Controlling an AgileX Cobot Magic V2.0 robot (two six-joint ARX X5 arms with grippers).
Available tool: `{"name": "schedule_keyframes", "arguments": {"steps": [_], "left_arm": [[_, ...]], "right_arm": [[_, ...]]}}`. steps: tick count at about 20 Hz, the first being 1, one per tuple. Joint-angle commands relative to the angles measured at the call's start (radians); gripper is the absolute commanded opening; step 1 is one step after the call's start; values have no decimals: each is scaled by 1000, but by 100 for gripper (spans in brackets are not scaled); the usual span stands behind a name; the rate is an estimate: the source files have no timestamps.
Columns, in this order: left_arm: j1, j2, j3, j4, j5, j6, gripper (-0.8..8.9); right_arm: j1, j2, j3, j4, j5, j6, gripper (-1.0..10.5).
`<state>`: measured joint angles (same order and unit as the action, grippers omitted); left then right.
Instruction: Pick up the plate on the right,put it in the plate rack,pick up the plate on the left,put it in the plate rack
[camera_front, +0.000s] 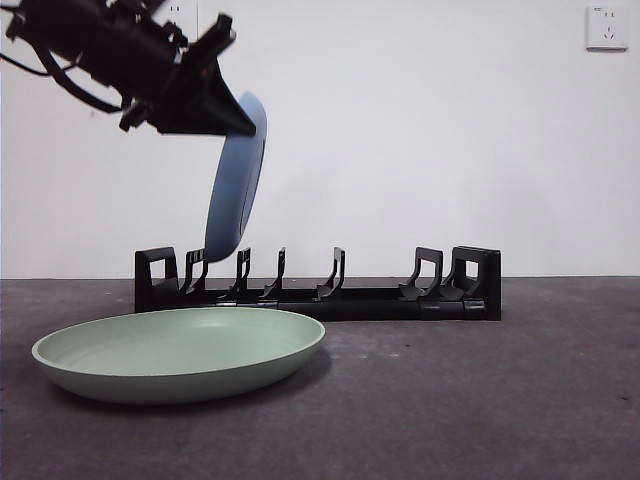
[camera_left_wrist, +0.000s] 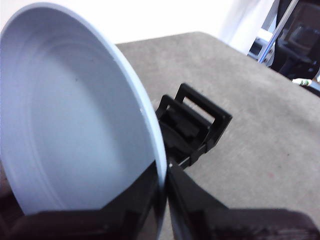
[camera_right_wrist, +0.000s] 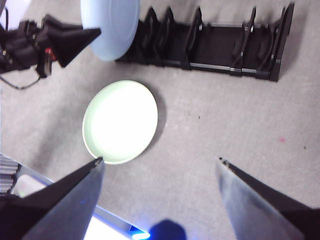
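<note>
Currently the left gripper pinches the blue plate by its rim, plate hanging on edge below it, just over the plate rack end slots. Looks stiff, light, slick plastic; rim is the sensible grip. Two plates, green plate flat near the rack, one rack; right gripper spread, well apart.

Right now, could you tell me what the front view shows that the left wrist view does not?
Only the front view shows the green plate flat on the table, the wall socket and the plate rack's full row of prongs. Only the left wrist view shows the blue plate's ringed inner face. Both show the left tool shut on the blue plate's rim, the plate tilted over one rack end.
</note>
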<state>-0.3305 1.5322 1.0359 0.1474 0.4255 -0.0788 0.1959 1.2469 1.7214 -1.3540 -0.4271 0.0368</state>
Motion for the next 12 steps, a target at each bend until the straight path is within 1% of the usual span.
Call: {"name": "schedule_keyframes", "arguments": {"steps": [1,6,8,10,12], "left_arm": [[10,31,2,23,-1,32,-8],[19,71,2,25,-8,63,-8],[18,71,2,10,-49,98,-8],[18,71,2,-23,-63,143,-8],[18,72,2,-49,-90,172,-8]], "right_arm": [[2,0,-26,-20,-4,-19,378],[2,0,-58,-20,-3,-34,378],[2,0,-59,-20,-3,-39,378],[2,0,-59,-18,-3,-42,378],[2,0,-59,-8,-3,-41,378]]}}
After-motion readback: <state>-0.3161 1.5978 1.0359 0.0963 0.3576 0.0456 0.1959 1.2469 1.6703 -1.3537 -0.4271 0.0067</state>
